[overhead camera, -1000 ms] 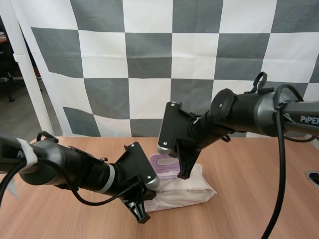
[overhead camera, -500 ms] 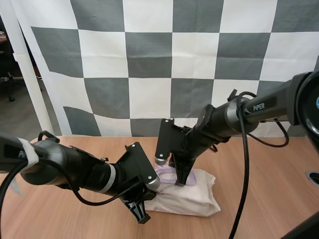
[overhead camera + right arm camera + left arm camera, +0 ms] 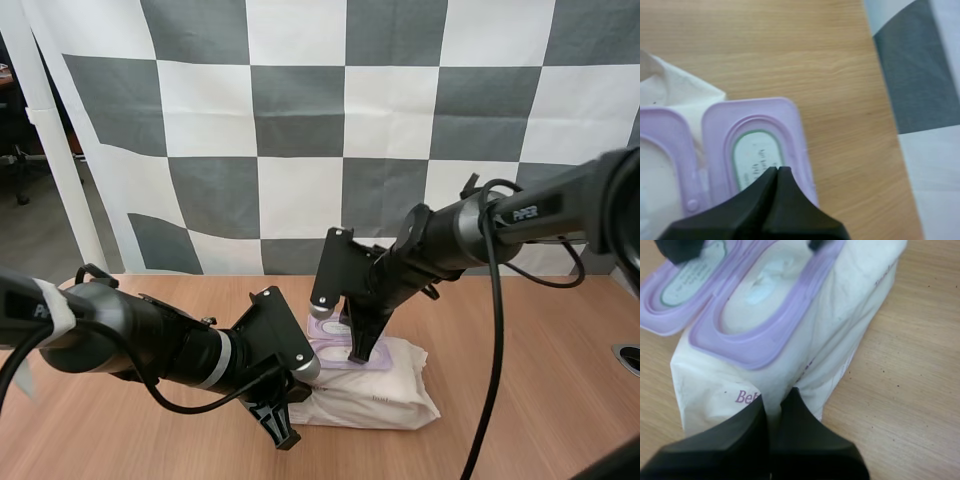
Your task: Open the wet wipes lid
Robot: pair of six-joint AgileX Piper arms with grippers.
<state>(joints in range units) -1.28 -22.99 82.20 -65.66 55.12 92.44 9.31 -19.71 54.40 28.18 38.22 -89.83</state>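
The lid (image 3: 757, 145) is already swung right over and lies flat, inner face up, beside the purple-rimmed opening (image 3: 750, 347), so by my reading the step in hand is only to make it stay open. The right end effector (image 3: 777, 170) has its fingers closed together on nothing, the tip resting on or just above the lid's inner label. A light downward press near the hinge should be enough. After that, the tip is best lifted straight up rather than dragged, or the lid may flip back.

The left end effector (image 3: 776, 397) is nearly closed, pinching the wrapper at the end of the pack of wet wipes (image 3: 375, 390). That grip is what stops the soft pack from sliding, so it should hold until the right arm is clear.

In the high view the pack sits low and centre in the frame, on a pale wood-grain desk (image 3: 520, 380), between the two arms. The desk looks smooth, so the pack could skid easily. There is bare desk to the right of the pack, with a round cable hole (image 3: 628, 358) at the far right edge. A white post (image 3: 55, 150) stands at the upper left.
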